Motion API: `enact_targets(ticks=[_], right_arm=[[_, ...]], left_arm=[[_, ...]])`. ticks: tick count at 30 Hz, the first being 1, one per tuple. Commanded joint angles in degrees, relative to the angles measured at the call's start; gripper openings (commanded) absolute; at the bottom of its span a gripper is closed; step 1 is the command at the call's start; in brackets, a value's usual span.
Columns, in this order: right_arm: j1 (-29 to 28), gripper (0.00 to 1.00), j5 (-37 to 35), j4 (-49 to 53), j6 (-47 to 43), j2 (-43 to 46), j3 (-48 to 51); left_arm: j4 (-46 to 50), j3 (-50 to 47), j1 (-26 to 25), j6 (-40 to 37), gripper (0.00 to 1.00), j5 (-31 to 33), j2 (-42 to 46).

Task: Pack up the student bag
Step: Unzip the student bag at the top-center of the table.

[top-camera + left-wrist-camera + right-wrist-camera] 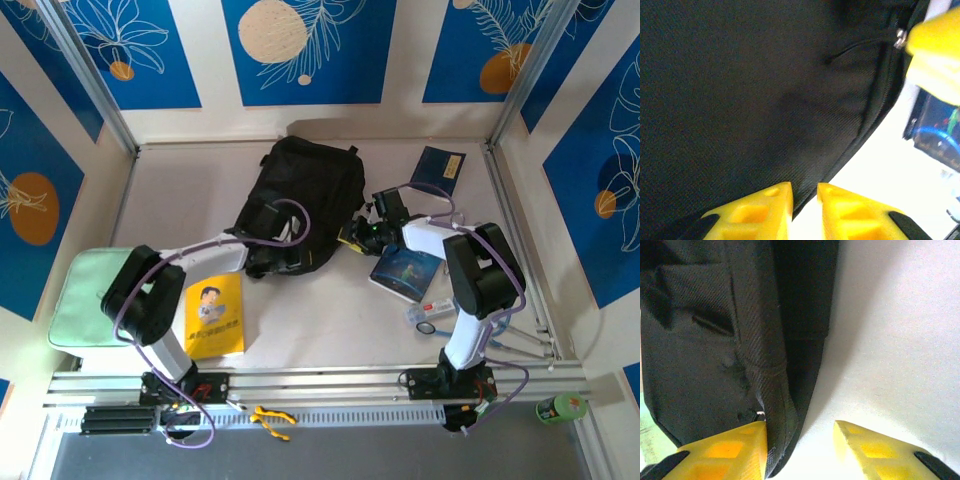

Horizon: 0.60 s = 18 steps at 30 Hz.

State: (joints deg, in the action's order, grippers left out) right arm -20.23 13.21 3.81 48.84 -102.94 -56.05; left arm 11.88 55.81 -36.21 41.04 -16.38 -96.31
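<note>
As your left gripper (805, 200) is nearly closed, hold unclear, and your right gripper (799, 432) is spread astride the edge of the bag (700, 365), pinch deep.

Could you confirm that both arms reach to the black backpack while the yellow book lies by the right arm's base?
Not quite: the yellow book lies by the left arm's base, as the top external view shows. Both arms do reach to the black backpack.
</note>
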Motion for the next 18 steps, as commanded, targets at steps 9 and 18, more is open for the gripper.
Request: enact_targets(ticks=[9,18], right_arm=[[1.14,0.38,2.22,0.50,0.18,-0.23,-1.59],[1.36,0.38,3.84,-0.57,-1.09,4.35,-1.27]], left_arm=[[5.96,1.30,-4.29,-1.48,0.18,7.64,-1.98],[1.30,8.51,-3.13,6.04,0.44,4.19,-0.22]])
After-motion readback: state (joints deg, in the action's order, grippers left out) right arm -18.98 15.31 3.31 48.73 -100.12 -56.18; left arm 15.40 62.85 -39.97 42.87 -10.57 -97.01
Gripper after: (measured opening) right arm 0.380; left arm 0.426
